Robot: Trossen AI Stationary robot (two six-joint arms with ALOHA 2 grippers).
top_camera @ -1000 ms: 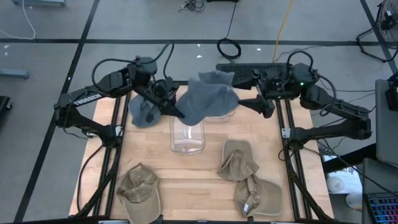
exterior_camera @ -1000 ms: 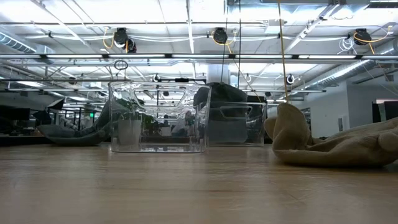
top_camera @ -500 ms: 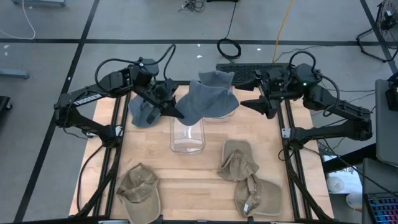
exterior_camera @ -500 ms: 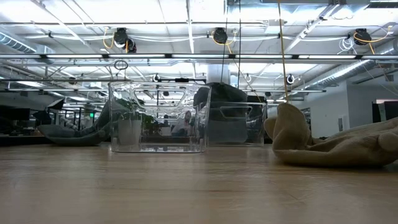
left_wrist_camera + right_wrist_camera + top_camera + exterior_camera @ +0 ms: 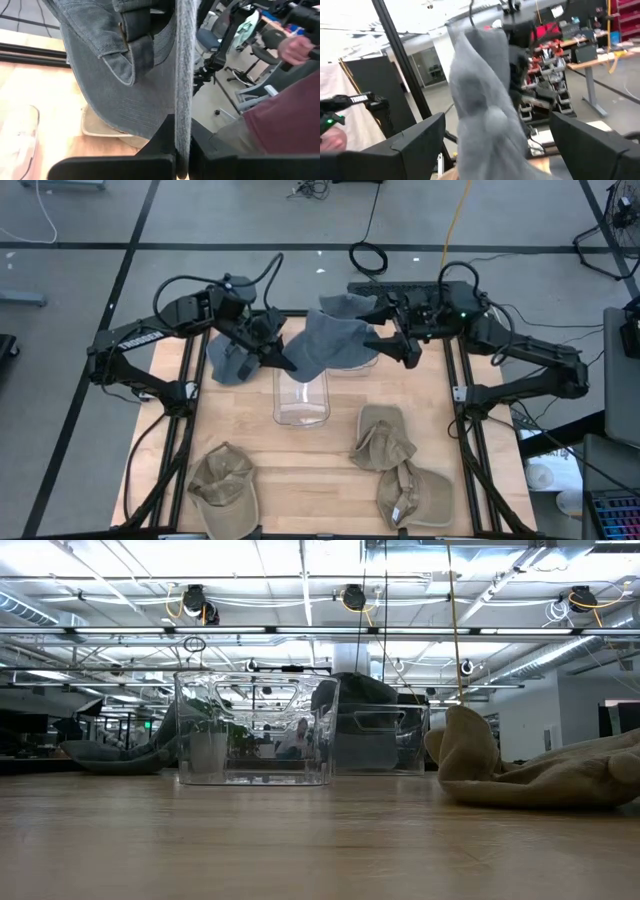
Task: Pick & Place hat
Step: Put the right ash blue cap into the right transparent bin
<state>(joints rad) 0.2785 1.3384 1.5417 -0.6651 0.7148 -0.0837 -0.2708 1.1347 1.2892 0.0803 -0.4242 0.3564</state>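
My left gripper (image 5: 290,364) is shut on a grey hat (image 5: 335,340), which it holds up over the far clear bin (image 5: 352,367). In the left wrist view the hat (image 5: 115,75) fills the middle, with its back strap showing. My right gripper (image 5: 407,352) is open just right of the hat. In the right wrist view its fingers stand either side of the hat (image 5: 482,110) without touching it. A second grey hat (image 5: 230,358) lies flat on the table's far left. A third grey hat (image 5: 346,304) shows behind the held one. My left gripper (image 5: 182,152) pinches a flat, stiff part of the grey hat, seen edge-on (image 5: 182,115), between its two fingers (image 5: 162,137). The fingers come slanting down from the table's left. The hat is held up above the far bin; whether its lower edge rests on the bin cannot be told.
A near clear bin (image 5: 300,396) stands mid-table, also in the low view (image 5: 255,725). Two tan hats (image 5: 383,436) (image 5: 415,495) lie near right and one (image 5: 225,480) near left. A keyboard (image 5: 385,287) sits beyond the far edge. A person's sleeve (image 5: 280,125) shows beyond the table.
My right gripper has moved toward the table's left, closing in on the held grey hat, and stays open. The left gripper and the hat have kept nearly still.
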